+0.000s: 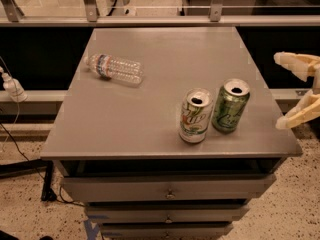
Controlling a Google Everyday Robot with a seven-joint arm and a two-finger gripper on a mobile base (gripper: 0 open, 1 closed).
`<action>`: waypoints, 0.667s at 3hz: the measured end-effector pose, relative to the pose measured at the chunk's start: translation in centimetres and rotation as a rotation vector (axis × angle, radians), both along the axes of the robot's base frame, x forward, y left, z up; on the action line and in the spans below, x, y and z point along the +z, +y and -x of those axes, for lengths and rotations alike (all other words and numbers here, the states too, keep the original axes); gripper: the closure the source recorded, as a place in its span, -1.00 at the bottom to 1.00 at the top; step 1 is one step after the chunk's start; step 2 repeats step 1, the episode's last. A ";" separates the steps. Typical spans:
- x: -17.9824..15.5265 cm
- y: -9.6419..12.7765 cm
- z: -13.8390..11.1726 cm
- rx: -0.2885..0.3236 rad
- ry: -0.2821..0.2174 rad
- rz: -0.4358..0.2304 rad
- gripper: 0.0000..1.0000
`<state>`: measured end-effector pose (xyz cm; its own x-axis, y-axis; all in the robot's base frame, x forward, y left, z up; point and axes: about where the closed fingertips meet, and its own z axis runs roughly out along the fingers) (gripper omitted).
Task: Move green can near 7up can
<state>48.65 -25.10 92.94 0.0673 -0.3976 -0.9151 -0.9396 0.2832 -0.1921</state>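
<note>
Camera view. Green can (pixel 230 106) stands upright near the front-right of the grey table (pixel 150 119), just beside and to the right of the 7up can (pixel 196 115), also upright; whether the two touch can't be told. Gripper (pixel 278 91) hangs off the table's right edge, fingers (pixel 300 115) spread wide w/ nothing between them, apart from the green can. Clear plastic bottle (pixel 115 69) lies on its side at rear-left. Drawers (pixel 167 189) below the tabletop.

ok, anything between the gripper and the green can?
No. Camera view shows only a bare strip of table between the open gripper, off the table's edge, and the green can. The 7up can sits beyond it.
</note>
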 end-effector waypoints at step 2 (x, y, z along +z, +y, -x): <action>0.0 0.0 0.0 0.000 0.000 0.000 -1.00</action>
